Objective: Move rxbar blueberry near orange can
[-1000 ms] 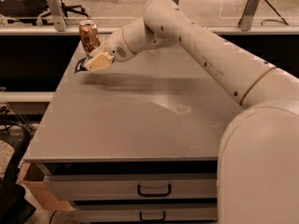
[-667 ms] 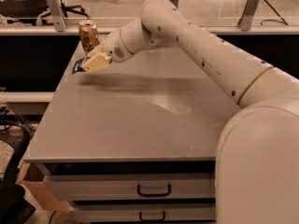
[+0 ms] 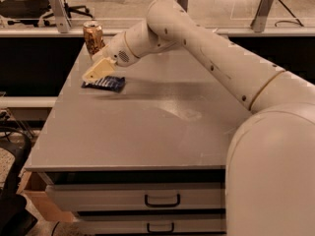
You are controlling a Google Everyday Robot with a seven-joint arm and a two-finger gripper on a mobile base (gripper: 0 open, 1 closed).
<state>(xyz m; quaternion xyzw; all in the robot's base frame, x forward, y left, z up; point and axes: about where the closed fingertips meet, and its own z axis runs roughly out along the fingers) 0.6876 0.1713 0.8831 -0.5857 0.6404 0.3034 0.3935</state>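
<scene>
The rxbar blueberry [image 3: 105, 84], a dark navy bar, lies flat on the grey table [image 3: 147, 127] near its far left corner. The orange can [image 3: 93, 37] stands upright at the back left edge, a short way behind the bar. My gripper [image 3: 97, 72] hangs just above the bar's left end, tan fingers [image 3: 101, 68] pointing down-left, open and holding nothing. The can is just behind the gripper.
My white arm [image 3: 206, 58] reaches across the table from the right, its bulky base [image 3: 275, 171] at the front right. Drawers with handles [image 3: 162, 199] lie under the table front. A cardboard box [image 3: 37, 195] and a black chair [image 3: 12, 181] stand at the lower left.
The gripper has opened. The bar, earlier up at the fingers, now lies flat on the table under them.
</scene>
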